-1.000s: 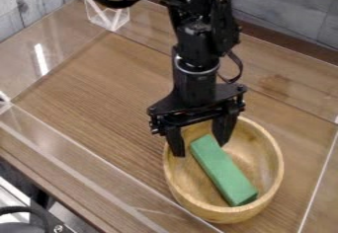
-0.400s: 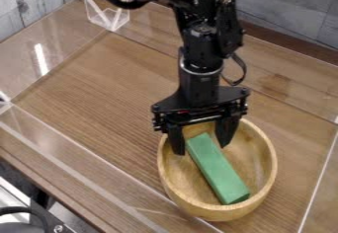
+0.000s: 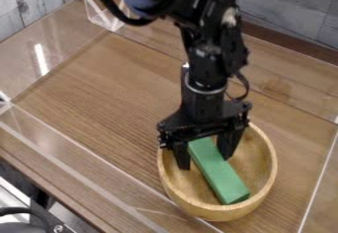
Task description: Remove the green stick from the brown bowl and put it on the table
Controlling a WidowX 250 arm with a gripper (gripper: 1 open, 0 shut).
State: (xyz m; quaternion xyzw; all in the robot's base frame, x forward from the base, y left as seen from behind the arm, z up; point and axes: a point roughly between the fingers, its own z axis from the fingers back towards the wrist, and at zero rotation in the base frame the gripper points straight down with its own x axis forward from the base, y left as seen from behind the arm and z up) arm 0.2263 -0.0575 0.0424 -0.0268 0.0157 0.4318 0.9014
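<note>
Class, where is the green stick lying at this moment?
The green stick lies slanted inside the brown bowl, at the lower right of the camera view, with the open pincer straddling its upper end.

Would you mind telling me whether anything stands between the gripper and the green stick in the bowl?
Nothing visible does. The open gripper points down with its fingers on either side of the upper end of the green stick, which lies uncovered in the brown bowl. Only the bowl's rim is nearby.

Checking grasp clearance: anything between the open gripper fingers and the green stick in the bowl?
Nothing shows there. In the camera view the open gripper straddles the upper end of the green stick inside the brown bowl.
</note>
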